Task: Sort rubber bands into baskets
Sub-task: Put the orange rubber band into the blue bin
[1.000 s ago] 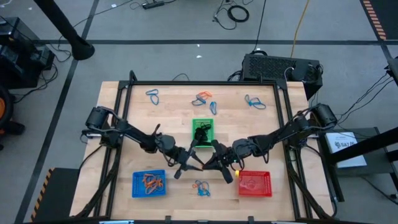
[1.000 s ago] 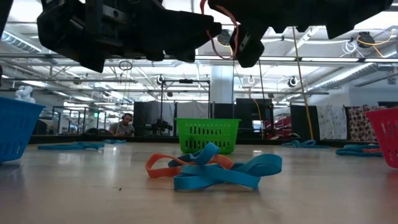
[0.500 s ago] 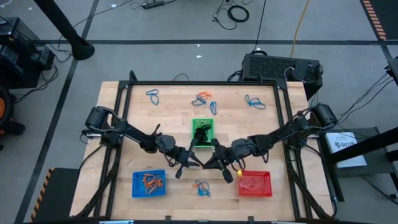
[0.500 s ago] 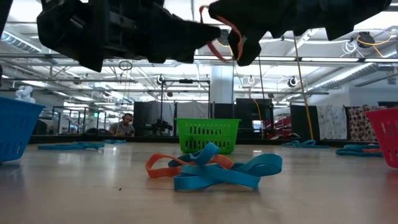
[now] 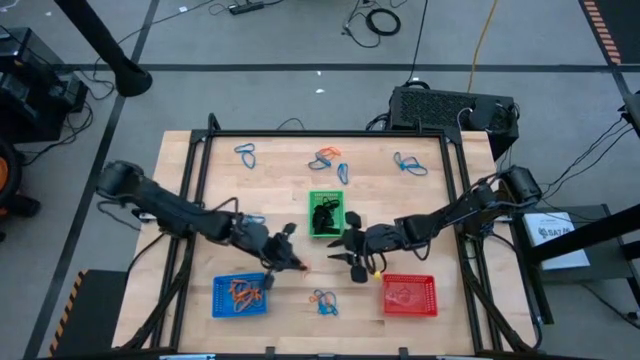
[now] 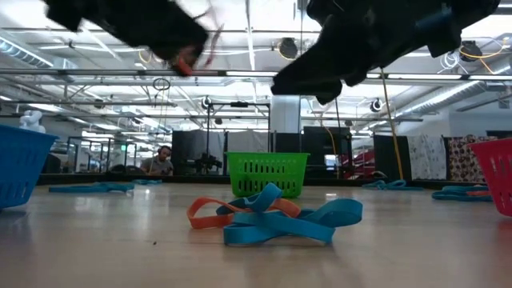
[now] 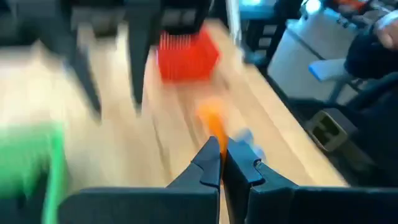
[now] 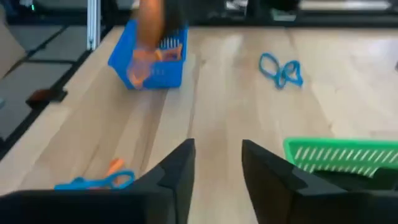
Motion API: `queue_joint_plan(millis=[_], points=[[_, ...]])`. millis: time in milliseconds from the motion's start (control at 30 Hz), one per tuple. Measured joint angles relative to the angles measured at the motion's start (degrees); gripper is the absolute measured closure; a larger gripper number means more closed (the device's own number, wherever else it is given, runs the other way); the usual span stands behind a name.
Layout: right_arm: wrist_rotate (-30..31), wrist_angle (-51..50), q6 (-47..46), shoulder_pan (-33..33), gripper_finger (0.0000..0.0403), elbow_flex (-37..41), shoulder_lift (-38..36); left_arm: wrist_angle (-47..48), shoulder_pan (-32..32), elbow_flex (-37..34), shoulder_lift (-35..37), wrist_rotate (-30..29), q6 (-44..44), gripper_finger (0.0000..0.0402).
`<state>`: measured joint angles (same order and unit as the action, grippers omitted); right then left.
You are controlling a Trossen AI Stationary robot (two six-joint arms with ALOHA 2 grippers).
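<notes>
Right of the blue basket [image 5: 240, 295], the left gripper [image 5: 291, 263] pinches an orange rubber band [image 7: 213, 120] in closed jaws; right of it, the right gripper [image 5: 350, 262] hangs parted, empty, near the green basket [image 5: 325, 214].

Of 3 baskets [image 5: 326, 213], 1 is central, 2 at the near edge, bands [image 5: 324, 300] between them.

Closed left tool [image 7: 221, 155] pinching orange band [image 7: 212, 119]
</notes>
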<state>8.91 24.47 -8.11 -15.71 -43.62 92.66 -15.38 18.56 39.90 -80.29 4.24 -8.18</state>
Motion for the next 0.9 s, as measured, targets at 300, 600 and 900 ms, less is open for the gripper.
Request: queue_joint_plan(millis=[300,600,900], points=[[-6.3,0.5,-0.2,-1.1,0.0243,0.0,0.0,44.1,10.4,10.6,8.7,-0.2,-34.7,0.04],[-6.2,4.3,1.1,-1.2,0.0243,0.0,0.0,52.6,20.8,10.3,5.7,2.1,-55.9,0.0392],[-6.2,3.0,1.7,-1.2,0.0243,0.0,0.0,53.6,21.9,10.3,3.4,2.9,-55.9,0.0389]])
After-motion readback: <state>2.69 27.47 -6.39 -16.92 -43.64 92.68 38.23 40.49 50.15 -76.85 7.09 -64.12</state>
